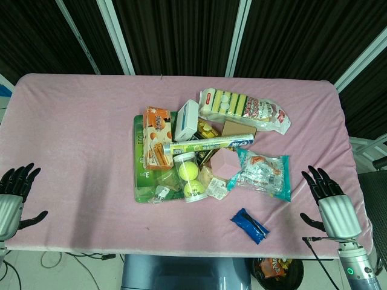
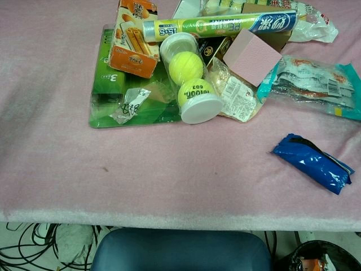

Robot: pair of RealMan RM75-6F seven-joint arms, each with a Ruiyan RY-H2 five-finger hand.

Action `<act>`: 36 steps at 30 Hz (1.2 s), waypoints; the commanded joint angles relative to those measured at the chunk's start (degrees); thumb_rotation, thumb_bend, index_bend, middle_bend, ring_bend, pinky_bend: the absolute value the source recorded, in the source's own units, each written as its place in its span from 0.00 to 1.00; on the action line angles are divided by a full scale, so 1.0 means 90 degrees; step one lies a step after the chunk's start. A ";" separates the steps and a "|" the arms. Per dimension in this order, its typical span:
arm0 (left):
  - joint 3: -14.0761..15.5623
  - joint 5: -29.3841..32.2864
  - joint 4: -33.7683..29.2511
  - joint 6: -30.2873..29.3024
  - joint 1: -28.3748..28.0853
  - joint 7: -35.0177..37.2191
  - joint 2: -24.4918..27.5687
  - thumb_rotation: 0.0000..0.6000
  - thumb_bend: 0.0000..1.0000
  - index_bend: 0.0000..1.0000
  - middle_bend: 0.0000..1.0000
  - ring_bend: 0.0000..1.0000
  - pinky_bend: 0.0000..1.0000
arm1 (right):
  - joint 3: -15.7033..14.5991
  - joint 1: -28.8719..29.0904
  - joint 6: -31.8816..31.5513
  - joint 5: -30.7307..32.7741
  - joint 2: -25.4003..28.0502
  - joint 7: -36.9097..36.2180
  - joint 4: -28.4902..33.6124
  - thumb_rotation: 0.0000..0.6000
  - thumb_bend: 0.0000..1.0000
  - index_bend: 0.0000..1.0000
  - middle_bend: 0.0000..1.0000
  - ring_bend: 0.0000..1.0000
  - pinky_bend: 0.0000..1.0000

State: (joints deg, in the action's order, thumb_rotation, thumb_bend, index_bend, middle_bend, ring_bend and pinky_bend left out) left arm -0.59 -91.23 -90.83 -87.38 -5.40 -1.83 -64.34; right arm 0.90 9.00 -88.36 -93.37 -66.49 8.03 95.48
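The tennis ball (image 2: pixel 196 92) nearest the tube's white cap (image 2: pixel 201 109) reads "603" and "Teloon". Left of it, the green pack (image 2: pixel 107 84) shows a white "3". Above it, the roll box (image 2: pixel 220 25) carries "PE" among print too small to read.

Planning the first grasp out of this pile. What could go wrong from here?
1. The tennis ball tube lies on its side atop the green pack; a nudge would likely roll it sideways.
2. The film roll box rests across the orange box and other items, so pulling anything beneath may topple it.
3. The blue packet sits close to the front edge, nearest the right hand; a sweeping approach might push it off.
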 commanded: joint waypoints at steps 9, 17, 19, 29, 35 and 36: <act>-0.0009 0.0023 -0.0011 0.0006 -0.0001 0.0017 0.0008 1.00 0.00 0.00 0.00 0.00 0.00 | 0.0012 -0.0013 0.0106 0.0021 0.0020 0.0011 0.0067 1.00 0.09 0.00 0.00 0.00 0.24; -0.0010 0.0029 -0.0020 0.0001 0.0004 0.0032 0.0013 1.00 0.00 0.00 0.00 0.00 0.00 | 0.0012 -0.0010 0.0167 -0.0008 0.0082 -0.0037 0.0184 1.00 0.08 0.00 0.00 0.00 0.24; -0.0010 0.0024 -0.0018 0.0000 0.0002 0.0030 0.0011 1.00 0.00 0.00 0.00 0.00 0.00 | 0.0015 -0.0009 0.0172 -0.0023 0.0093 -0.0032 0.0205 1.00 0.08 0.00 0.00 0.00 0.24; -0.0013 0.0036 -0.0031 0.0002 0.0004 0.0030 0.0012 1.00 0.00 0.00 0.00 0.00 0.00 | -0.0088 0.0023 0.0370 -0.0131 0.0169 -0.0113 0.0453 1.00 0.08 0.00 0.00 0.01 0.24; -0.0010 0.0027 -0.0037 0.0003 0.0002 0.0008 0.0007 1.00 0.00 0.00 0.00 0.00 0.00 | -0.0404 0.0167 0.1027 -0.0179 0.0327 -0.0149 0.1448 1.00 0.08 0.00 0.02 0.03 0.24; -0.0009 0.0024 -0.0038 0.0001 0.0003 0.0007 0.0008 1.00 0.00 0.00 0.00 0.00 0.00 | -0.0445 0.0190 0.1145 -0.0155 0.0317 -0.0091 0.1565 1.00 0.07 0.00 0.02 0.04 0.24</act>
State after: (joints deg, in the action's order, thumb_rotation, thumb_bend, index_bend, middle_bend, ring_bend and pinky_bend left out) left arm -0.68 -91.01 -91.17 -87.37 -5.38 -1.76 -64.28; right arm -1.98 10.10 -80.18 -94.87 -64.01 6.68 107.31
